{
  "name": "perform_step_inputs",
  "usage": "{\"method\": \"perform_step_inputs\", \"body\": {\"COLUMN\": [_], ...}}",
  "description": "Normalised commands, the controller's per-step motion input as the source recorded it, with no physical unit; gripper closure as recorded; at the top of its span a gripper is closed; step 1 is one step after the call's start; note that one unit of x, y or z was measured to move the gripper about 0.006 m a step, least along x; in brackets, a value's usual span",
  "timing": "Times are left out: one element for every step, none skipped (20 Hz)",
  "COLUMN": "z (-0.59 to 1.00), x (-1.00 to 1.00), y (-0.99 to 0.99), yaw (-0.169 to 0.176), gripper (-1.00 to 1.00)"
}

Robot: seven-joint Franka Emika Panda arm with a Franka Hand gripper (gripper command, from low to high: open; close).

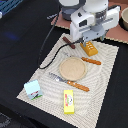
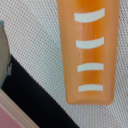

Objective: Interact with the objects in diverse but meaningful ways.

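Claw [image 1: 88,40] low over the orange block [image 1: 89,48]

Whether it is apart or together cannot be told; the block lies flat on the mat [image 1: 107,75] directly beneath, probably lined up for a grasp.

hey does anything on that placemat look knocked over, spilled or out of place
Nothing looks spilled or broken. The only loose arrangement: the knife lies slanted across the mat beside the round wooden plate, and the yellow box and small carton sit near the mat's near edge.
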Motion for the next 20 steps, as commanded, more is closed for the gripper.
{"method": "perform_step_inputs", "body": {"z": [-0.11, -0.12, -0.12, -0.12, -0.11, -0.11, -0.1, -0.1, -0.08, -0.06, 0.0, 0.0, 0.0, 0.0, 0.0, 0.0, 0.0, 0.0, 0.0, 0.0], "x": [0.31, 0.27, 0.27, 0.28, 0.28, 0.3, 0.3, 0.33, 0.32, 0.32, 0.34, 0.36, 0.4, 0.38, 0.38, 0.4, 0.38, 0.37, 0.37, 0.35], "y": [0.34, 0.33, 0.33, 0.32, 0.31, 0.3, 0.3, 0.31, 0.29, 0.28, 0.27, 0.27, 0.3, 0.27, 0.27, 0.27, 0.26, 0.26, 0.25, 0.24], "yaw": [0.0, 0.0, 0.0, 0.0, 0.0, 0.0, 0.0, 0.0, 0.0, 0.0, 0.0, 0.0, 0.0, 0.0, 0.0, 0.0, 0.0, 0.0, 0.0, 0.0], "gripper": [-1.0, -1.0, -1.0, -1.0, -1.0, -1.0, -1.0, -1.0, -1.0, 1.0, 1.0, 1.0, 1.0, 1.0, 1.0, 1.0, 1.0, 1.0, 1.0, 1.0]}}
